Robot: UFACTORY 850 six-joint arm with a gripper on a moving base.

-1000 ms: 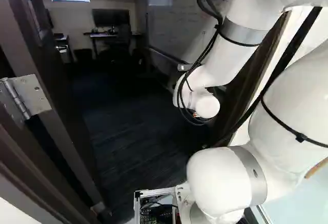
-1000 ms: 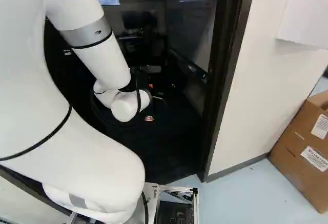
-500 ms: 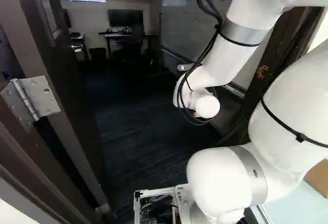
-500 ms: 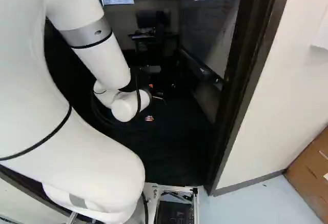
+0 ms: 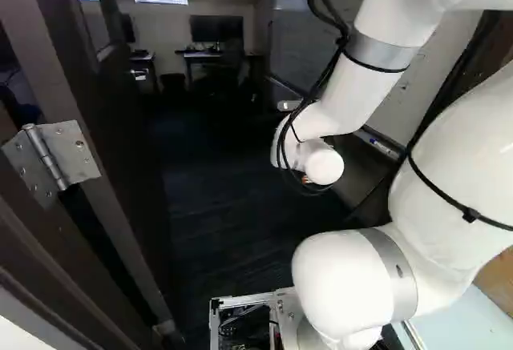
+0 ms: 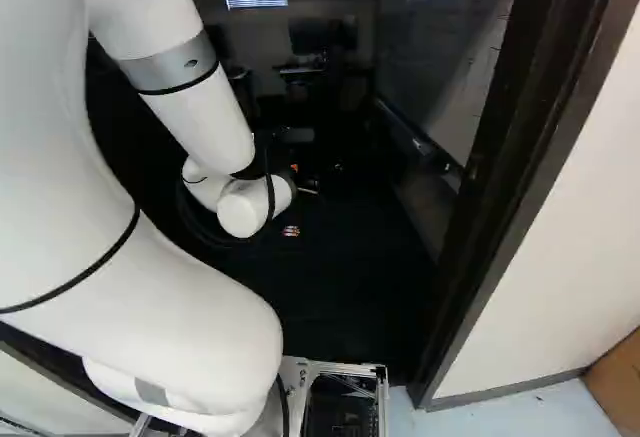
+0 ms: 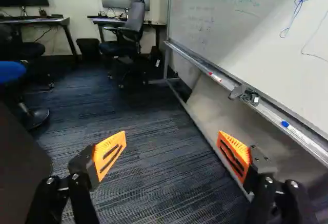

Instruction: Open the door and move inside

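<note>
The room's floor (image 7: pixel 154 157) lies ahead through the open door (image 5: pixel 120 150), which stands swung inward at the left of the left base view. Driving in looks like the step in hand: go slowly, keep the base between door and jamb (image 6: pixel 540 157), and watch the base frame (image 6: pixel 384 397), whose corner looks near the jamb's foot. The arm (image 6: pixel 200 117) reaches in first, so turn gently lest its elbow or cables catch. The claw (image 7: pixel 172 134) is spread, with nothing between its pads, and should keep off the whiteboard (image 7: pixel 246 29).

The box (image 6: pixel 618 382) shows only in part, its contents hidden. The bin's (image 7: pixel 88 48) inside cannot be made out. The base frame holds wiring; the whiteboard's ledge (image 7: pixel 192 60) carries a red marker (image 7: pixel 215 77) and a blue one (image 7: pixel 285 124).
</note>
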